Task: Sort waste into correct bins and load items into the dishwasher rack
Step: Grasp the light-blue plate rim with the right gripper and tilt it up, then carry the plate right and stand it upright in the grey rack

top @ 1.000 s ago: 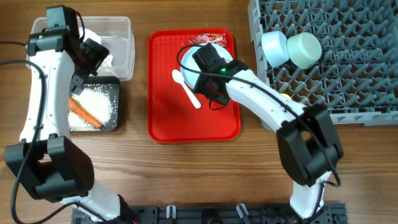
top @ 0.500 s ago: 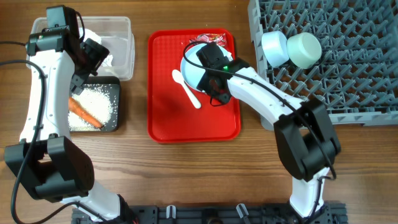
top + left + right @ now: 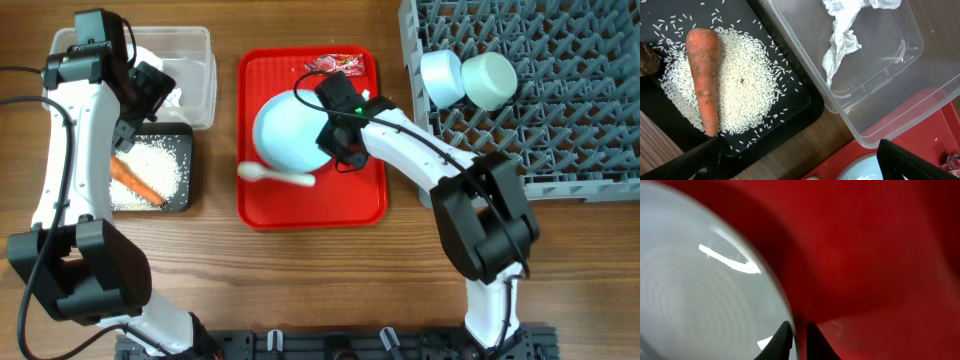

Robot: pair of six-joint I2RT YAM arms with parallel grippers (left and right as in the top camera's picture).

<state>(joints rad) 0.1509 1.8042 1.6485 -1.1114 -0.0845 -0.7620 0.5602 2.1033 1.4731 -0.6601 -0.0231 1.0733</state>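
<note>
My right gripper [image 3: 335, 132] is shut on the rim of the large pale blue plate [image 3: 285, 130], which stands tilted on the red tray [image 3: 350, 205]. In the right wrist view both fingers pinch the plate [image 3: 700, 295] edge at the gripper [image 3: 799, 342]. The white spoon [image 3: 275, 175] lies at the plate's lower edge. A red wrapper [image 3: 335, 63] sits at the tray's far end. My left gripper [image 3: 795, 170] hangs open above the bins: carrot [image 3: 705, 75] and rice [image 3: 750, 85] in the black tray [image 3: 189, 150], tissue [image 3: 845, 35] in the clear tub [image 3: 195, 70].
The grey dishwasher rack [image 3: 540, 110] fills the right side, with a pale blue bowl [image 3: 440, 77] and a mint bowl [image 3: 490, 80] lying at its left edge. A brown lump [image 3: 647, 57] sits at the black tray's edge.
The right gripper closed on the plate's rim and tipped the plate up toward the left. The spoon was pushed by the plate and now lies crosswise at the tray's left side. Left arm unmoved.
</note>
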